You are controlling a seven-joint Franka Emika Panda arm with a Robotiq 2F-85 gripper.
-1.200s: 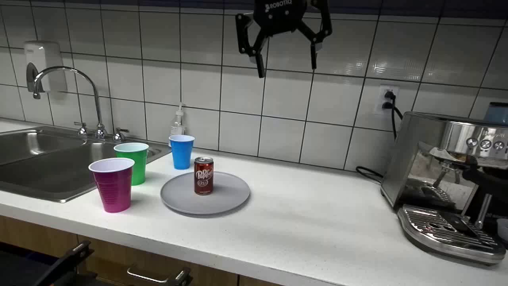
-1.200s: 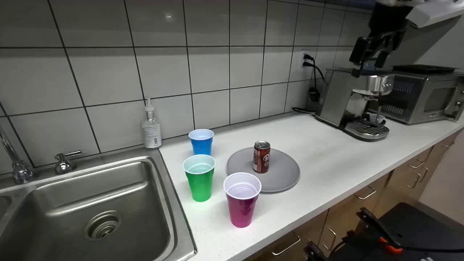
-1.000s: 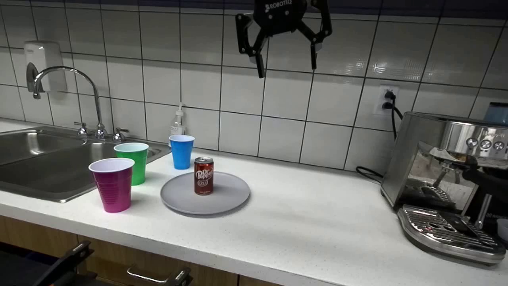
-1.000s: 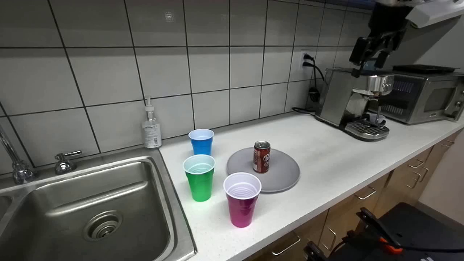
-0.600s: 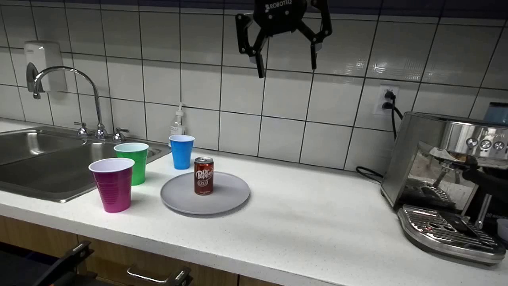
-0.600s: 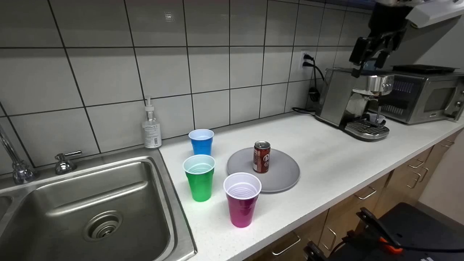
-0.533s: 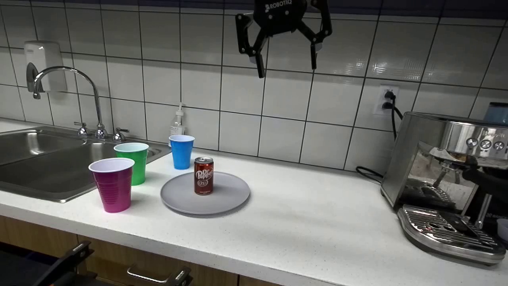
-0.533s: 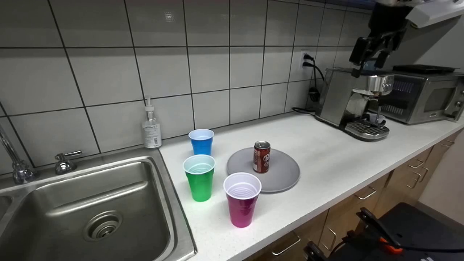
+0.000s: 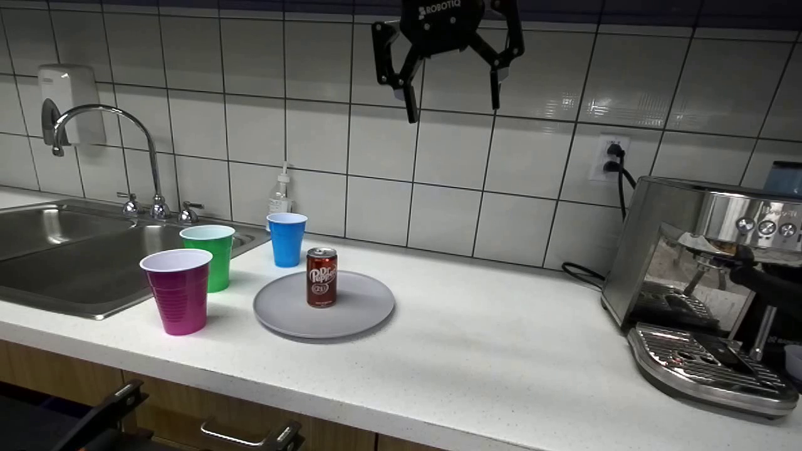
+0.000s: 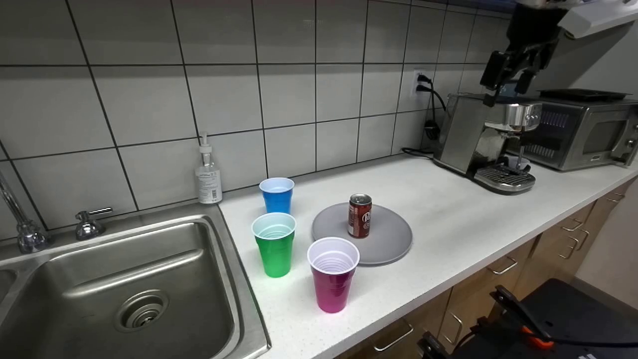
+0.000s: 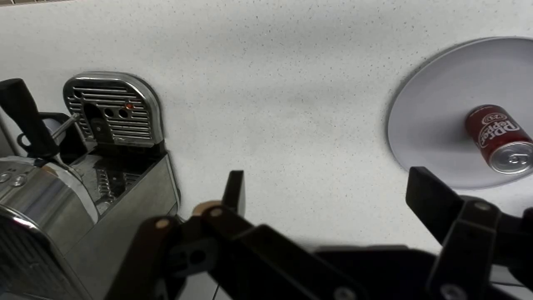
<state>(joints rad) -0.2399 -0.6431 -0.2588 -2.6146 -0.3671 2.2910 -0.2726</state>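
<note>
Wrist view: looking down past the gripper [image 11: 327,171], with jaws spread wide apart and the speckled white desk [image 11: 291,116] showing between. Hanging way up high in both exterior views, well above the desk. Off toward the right edge of the wrist view, can see a flat gray plate [image 11: 433,125] with a red Dr Pepper can [image 11: 497,137] on it, standing upright and, going by both exterior views, pretty much mid-plate. Toward the opposite edge, can see a silver espresso machine [image 11: 120,225] with its drip tray [image 11: 116,110] pointing at the desk's front edge. Past the plate, can spot a magenta cup [image 9: 178,291] nearest the front edge, a green cup [image 9: 216,257] near it but closer to the sink [image 10: 244,299], and a blue cup [image 9: 287,239] further back by the tiled wall [image 9: 376,207]. Standing upright too, btw. Also seeing a curved faucet [image 9: 155,172] at the sink, plus a clear pump bottle [image 10: 208,179] close to that wall. Beyond the espresso machine in an exterior view, can make out a microwave [image 10: 573,139] with a flat black thing [image 10: 583,94] on top. Oh, and spotting two black plugs [image 9: 614,151] in a wall outlet [image 9: 601,153] near the espresso machine.
</note>
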